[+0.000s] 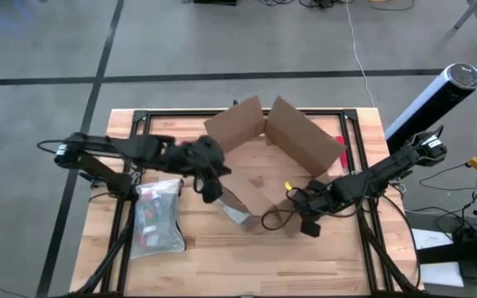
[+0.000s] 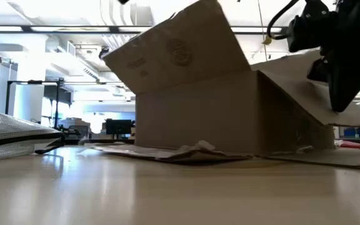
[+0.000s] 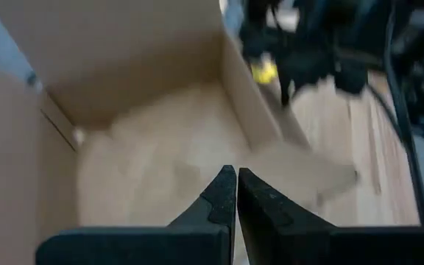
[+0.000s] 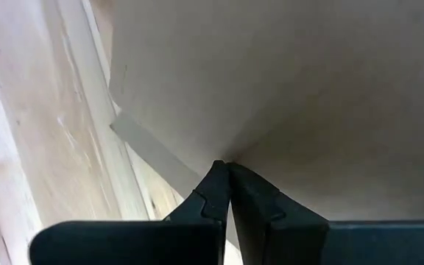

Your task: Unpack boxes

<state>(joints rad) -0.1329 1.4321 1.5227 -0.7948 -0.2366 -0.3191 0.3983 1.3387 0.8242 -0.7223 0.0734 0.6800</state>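
The cardboard box (image 1: 276,153) sat mid-table, flaps spread. Both pincers were clenched, grasping nothing: left gripper (image 3: 230,193) over its cavity, right gripper (image 4: 223,188) against 1 flap. Seemingly empty; next needs checking inside.

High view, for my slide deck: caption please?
Opened cardboard box on the table, left gripper and right gripper shut beside it, mesh pouch nearby.
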